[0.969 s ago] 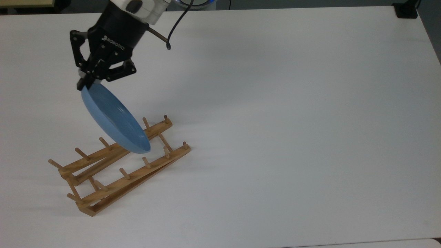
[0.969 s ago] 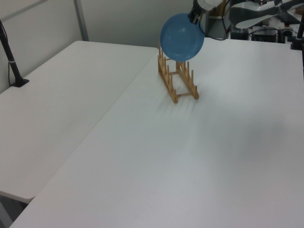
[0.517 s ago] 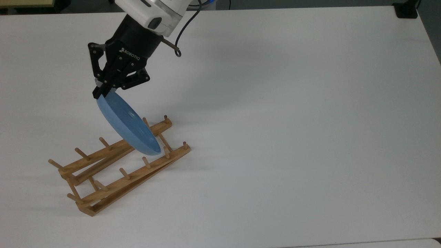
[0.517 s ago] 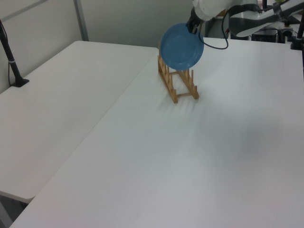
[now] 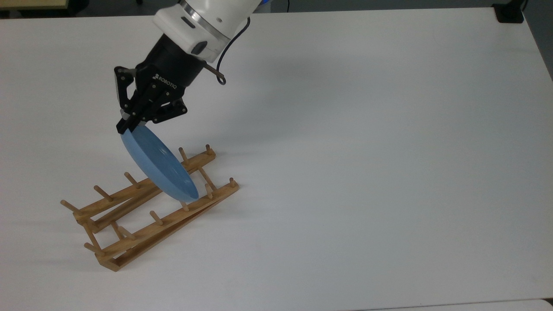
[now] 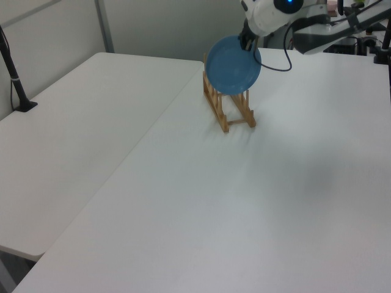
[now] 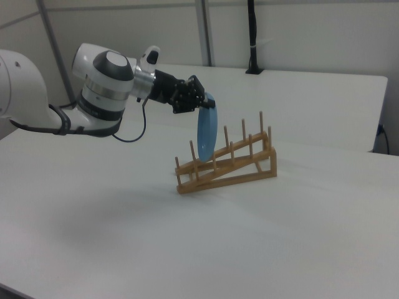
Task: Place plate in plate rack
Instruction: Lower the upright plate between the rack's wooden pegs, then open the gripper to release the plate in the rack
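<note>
My gripper (image 5: 125,126) (image 7: 209,104) is shut on the top rim of the light-blue plate (image 5: 159,164) (image 6: 233,64) (image 7: 206,136). The plate hangs on edge, tilted, over the wooden plate rack (image 5: 129,207) (image 6: 230,108) (image 7: 227,164). In the top view its lower edge dips between the rack's two rails, among the pegs nearer the rack's right end. In the right view the plate stands nearly upright, its bottom down among the pegs toward the rack's low left end. Whether it touches the rails I cannot tell.
The rack rests on a wide white table (image 5: 367,151). A black post base (image 5: 509,13) stands at the top view's far right corner, and another black stand (image 6: 18,85) sits on the neighbouring table at the left view's left.
The gripper has carried the plate toward the top view's right and lowered it; the plate's lower edge has sunk from above the rack to between the rails.
</note>
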`<state>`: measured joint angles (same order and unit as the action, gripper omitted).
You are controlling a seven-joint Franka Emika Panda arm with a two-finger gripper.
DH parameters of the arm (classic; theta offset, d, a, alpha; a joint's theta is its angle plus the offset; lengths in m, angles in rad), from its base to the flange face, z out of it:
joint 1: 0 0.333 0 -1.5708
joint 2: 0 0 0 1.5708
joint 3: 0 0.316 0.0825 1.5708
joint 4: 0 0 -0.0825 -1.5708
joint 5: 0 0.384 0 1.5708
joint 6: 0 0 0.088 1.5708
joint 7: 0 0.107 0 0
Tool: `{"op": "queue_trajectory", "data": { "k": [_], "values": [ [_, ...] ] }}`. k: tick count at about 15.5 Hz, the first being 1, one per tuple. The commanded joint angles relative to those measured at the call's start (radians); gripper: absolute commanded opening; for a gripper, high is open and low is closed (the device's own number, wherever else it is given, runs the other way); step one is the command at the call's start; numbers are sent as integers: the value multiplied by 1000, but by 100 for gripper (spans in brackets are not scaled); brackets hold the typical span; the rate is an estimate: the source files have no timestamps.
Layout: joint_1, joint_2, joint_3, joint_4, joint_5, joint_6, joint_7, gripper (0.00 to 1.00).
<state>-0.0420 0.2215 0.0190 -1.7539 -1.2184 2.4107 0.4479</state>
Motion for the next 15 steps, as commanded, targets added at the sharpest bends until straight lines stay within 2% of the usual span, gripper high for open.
{"op": "queue_trajectory", "data": {
  "k": [1,5,6,7,9,12,15],
  "values": [
    [31,24,-7,-19,-91,8,103,0],
    [39,38,-7,-19,-99,7,117,0],
    [39,39,-5,-19,-99,7,118,4],
    [39,39,-5,-18,-93,7,129,34],
    [37,39,-4,-15,-92,8,170,69],
    [36,41,-4,-10,-89,8,192,100],
    [34,33,-2,-3,-79,14,199,100]
  ]
}}
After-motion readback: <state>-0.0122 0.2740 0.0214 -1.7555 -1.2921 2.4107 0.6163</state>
